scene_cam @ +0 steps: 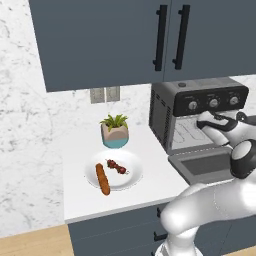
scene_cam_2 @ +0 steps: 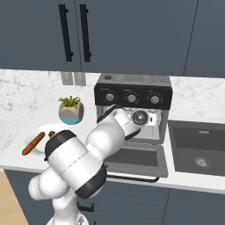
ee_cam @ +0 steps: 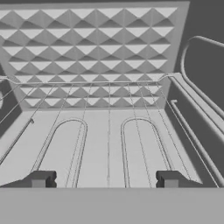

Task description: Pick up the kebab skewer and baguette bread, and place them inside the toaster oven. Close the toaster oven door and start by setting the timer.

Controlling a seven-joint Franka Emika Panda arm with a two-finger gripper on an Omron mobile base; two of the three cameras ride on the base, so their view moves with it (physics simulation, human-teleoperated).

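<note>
Our white arm reaches into the boxy black toaster oven, tool spread, empty; one orange-brown baguette, one dark skewer wait.

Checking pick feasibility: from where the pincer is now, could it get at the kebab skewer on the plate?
Probably yes. The kebab skewer lies uncovered on the white plate beside the baguette. The open, empty pincer is at the toaster oven mouth and must withdraw leftward first.
</note>
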